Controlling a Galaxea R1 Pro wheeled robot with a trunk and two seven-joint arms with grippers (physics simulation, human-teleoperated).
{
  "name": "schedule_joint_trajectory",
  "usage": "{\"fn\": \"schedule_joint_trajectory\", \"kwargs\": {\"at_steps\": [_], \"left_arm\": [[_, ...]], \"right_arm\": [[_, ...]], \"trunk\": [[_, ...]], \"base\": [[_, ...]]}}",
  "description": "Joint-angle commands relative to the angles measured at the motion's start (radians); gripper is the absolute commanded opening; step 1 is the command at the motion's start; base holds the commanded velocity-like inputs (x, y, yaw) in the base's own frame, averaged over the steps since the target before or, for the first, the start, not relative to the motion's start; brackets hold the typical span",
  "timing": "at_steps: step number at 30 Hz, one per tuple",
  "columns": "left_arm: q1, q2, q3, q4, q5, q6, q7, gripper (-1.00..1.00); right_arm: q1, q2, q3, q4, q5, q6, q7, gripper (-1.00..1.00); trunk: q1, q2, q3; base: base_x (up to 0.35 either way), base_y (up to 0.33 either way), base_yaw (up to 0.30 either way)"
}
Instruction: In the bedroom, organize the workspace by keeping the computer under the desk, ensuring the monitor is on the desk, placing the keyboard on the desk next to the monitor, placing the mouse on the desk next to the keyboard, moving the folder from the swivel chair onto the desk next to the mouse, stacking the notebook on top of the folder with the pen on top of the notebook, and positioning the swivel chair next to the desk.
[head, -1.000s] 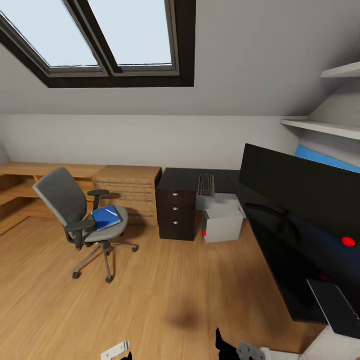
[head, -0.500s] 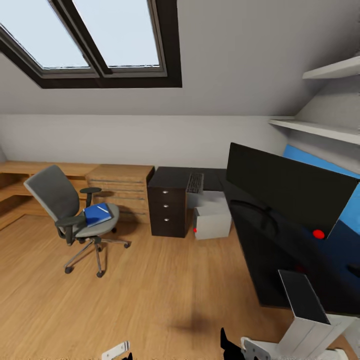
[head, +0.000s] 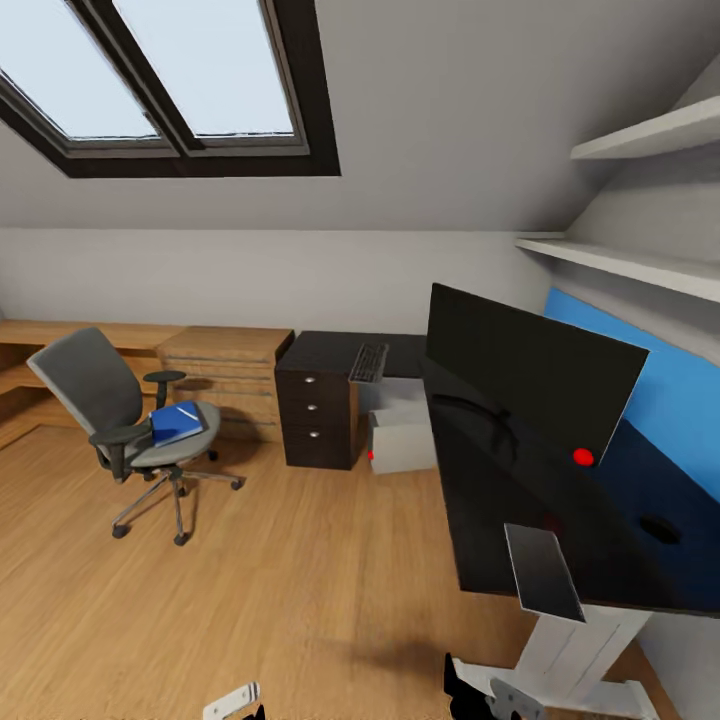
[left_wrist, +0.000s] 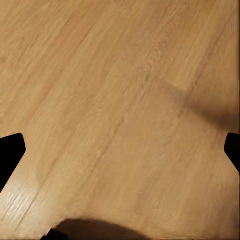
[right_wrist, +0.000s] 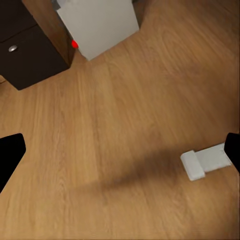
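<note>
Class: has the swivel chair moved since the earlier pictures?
No. The swivel chair keeps its place beside the light-wood drawer chest; the whole view shifted, so the camera moved.

Glossy black counter (head: 520, 520): monitor (head: 525, 375), keyboard (head: 368, 362) at 11 o'clock, notebook (head: 543, 572) and mouse (head: 660, 528) toward 6.

Folder (head: 177, 421) on swivel chair (head: 118, 420)

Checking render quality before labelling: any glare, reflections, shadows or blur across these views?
Head view: the glossy desk mirrors the monitor and its red dot; a soft shadow lies on the floor near the bottom edge. Left wrist view: slightly soft wood grain, dark shadow patches. Right wrist view: a broad shadow band crosses the floor; the computer looks evenly lit.
</note>
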Motion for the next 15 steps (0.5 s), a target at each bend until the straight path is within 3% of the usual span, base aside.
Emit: {"fn": "schedule_joint_trajectory", "kwargs": {"at_steps": [1,8,15], "left_arm": [[-0.001,0.001,-0.008,0.000,0.010,-0.007,0.007,1.00],[-0.001,0.001,-0.007,0.000,0.010,-0.007,0.007,1.00],[-0.001,0.001,-0.006,0.000,0.011,-0.006,0.008,1.00]], "right_arm": [[-0.001,0.000,-0.002,0.002,-0.009,-0.003,0.010,1.00],[-0.001,-0.001,-0.001,0.001,-0.008,-0.013,0.011,1.00],[-0.001,-0.001,-0.001,0.002,-0.008,-0.094,0.016,1.00]], "trunk": [[0.000,-0.001,-0.001],[0.000,-0.001,-0.001],[0.000,-0.001,-0.001]], "base": [[-0.134,-0.314,0.000],[-0.147,-0.313,0.000],[-0.156,-0.312,0.000]]}}
